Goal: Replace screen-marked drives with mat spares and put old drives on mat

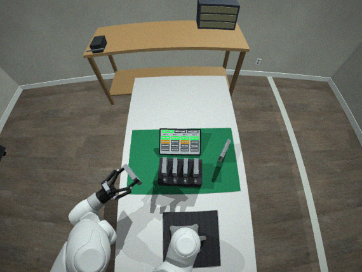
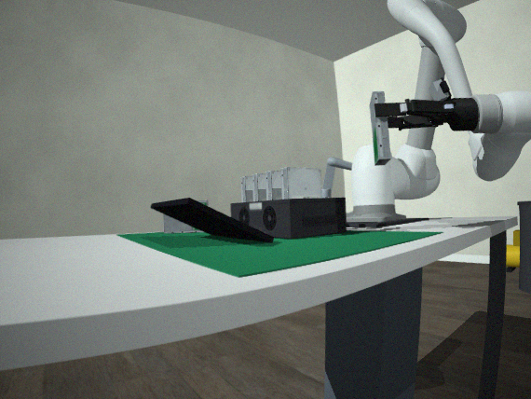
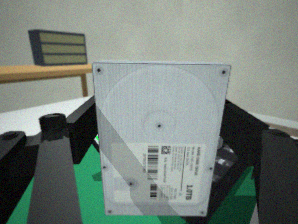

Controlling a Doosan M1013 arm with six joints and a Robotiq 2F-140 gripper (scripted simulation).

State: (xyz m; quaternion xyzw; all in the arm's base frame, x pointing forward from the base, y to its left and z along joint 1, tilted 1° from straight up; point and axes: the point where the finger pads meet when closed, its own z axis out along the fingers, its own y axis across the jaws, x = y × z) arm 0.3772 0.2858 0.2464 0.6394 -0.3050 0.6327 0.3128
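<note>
My gripper [image 1: 132, 175] [image 2: 383, 116] [image 3: 157, 110] is shut on a grey drive [image 1: 129, 172] [image 2: 379, 135] [image 3: 150, 100], gripping its side edges. The drive hangs upright in the air left of the dock, label facing the wrist camera. The black dock [image 1: 180, 183] [image 2: 317, 219] stands on the green mat [image 1: 144, 143] [image 2: 289, 252] with four drives [image 1: 174, 166] [image 2: 303, 182] upright in its bays. Another drive [image 1: 224, 150] [image 2: 179, 225] stands on the mat right of the dock. The screen [image 1: 180, 142] [image 2: 210, 221] shows orange marks in the first and third columns and a green row across all four.
A grey bent lever [image 2: 330, 174] rises at the dock's rear side in the exterior view. The tilted screen stands close behind the dock. The dark base plate [image 1: 209, 219] lies in front of the mat. A wooden table [image 1: 159, 35] with a drawer cabinet [image 1: 217, 16] [image 3: 60, 47] stands beyond the bench.
</note>
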